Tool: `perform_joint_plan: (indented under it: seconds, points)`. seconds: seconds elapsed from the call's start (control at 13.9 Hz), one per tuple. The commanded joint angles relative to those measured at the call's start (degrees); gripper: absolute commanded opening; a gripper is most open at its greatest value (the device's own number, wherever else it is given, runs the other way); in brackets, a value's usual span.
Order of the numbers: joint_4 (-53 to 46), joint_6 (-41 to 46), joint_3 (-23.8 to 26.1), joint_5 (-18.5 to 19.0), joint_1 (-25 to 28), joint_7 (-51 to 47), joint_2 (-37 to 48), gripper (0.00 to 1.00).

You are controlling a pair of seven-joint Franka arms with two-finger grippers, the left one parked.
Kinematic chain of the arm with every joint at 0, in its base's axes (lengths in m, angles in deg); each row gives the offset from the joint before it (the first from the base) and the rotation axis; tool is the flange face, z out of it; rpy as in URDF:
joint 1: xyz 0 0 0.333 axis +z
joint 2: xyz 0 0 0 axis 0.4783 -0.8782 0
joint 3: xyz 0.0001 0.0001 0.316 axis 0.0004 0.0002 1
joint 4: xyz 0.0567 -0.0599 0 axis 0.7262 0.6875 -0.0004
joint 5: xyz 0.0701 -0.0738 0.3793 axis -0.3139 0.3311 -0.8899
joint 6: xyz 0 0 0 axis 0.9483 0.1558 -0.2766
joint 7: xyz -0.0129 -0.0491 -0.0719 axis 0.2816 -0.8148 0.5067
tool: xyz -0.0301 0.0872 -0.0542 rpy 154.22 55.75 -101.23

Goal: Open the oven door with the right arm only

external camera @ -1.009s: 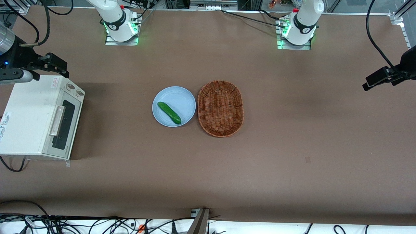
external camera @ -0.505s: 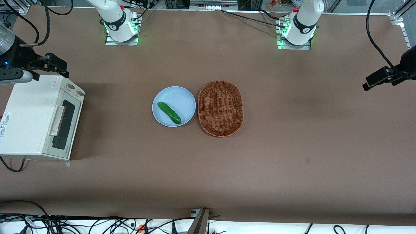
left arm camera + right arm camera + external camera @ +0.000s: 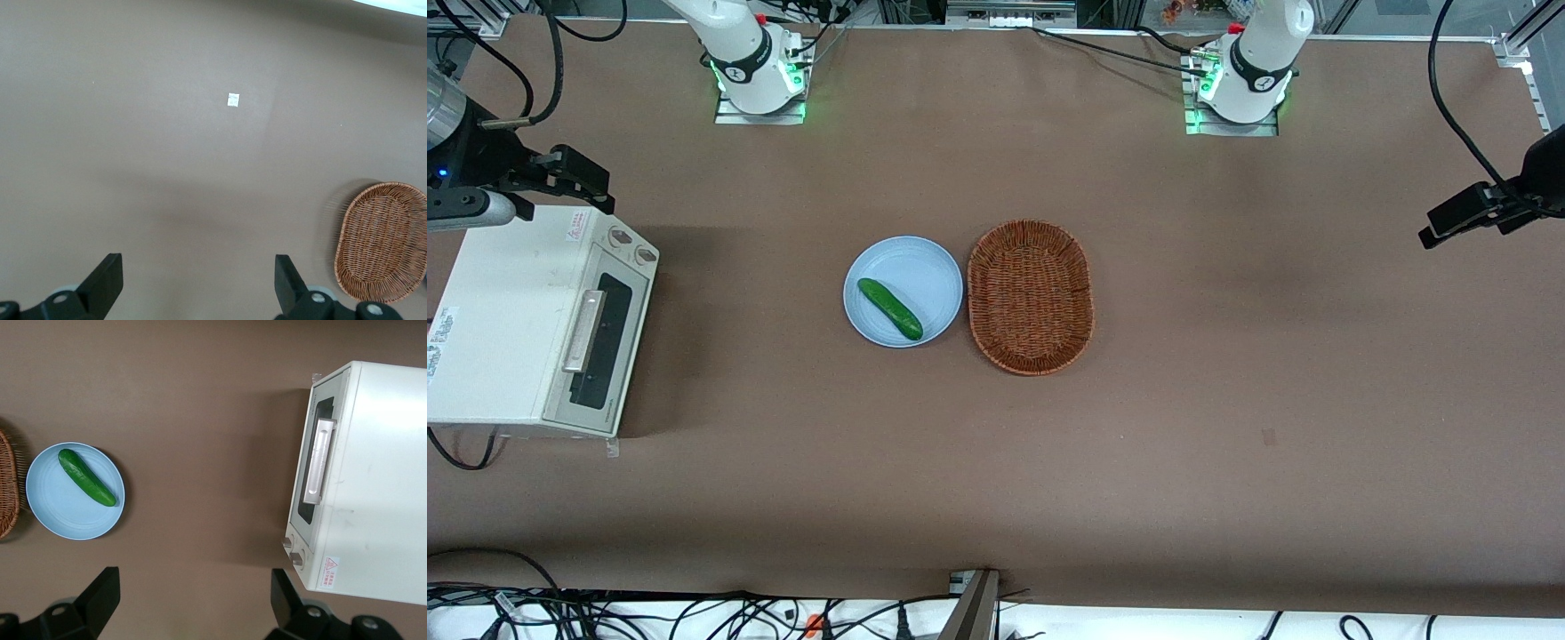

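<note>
Near the middle of the front view, a light blue plate (image 3: 927,269) sits on the brown counter (image 3: 1227,427) with a green cucumber (image 3: 889,308) lying diagonally on it. An oval wicker basket (image 3: 1031,296) stands just beside the plate, toward the parked arm's end. Tangled black cables (image 3: 649,613) run along the frame's lower edge.

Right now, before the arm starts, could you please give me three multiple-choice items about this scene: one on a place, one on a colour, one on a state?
1. Where does the cucumber lie?
A. In the basket
B. On the plate
C. On the oven

2. What colour is the plate?
A. Pale blue
B. Red
C. Black

3. How is the oven door?
A. Wide open
B. Removed
C. Closed

Answers:
1 B, it rests on the plate beside the basket.
2 A, seen in both views.
3 C, the door sits flush; the open end effector hovers above, apart from the handle.
</note>
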Motion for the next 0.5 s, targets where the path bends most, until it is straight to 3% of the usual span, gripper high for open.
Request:
perform_joint_plan:
  seconds: [0.0, 0.43]
  points:
    - [0.3, -0.3, 0.9, -0.5, -1.1, 0.9, 0.8, 1.0]
    - [1.8, -1.4, 0.8, 0.3, -1.1, 1.1, 0.9, 1.0]
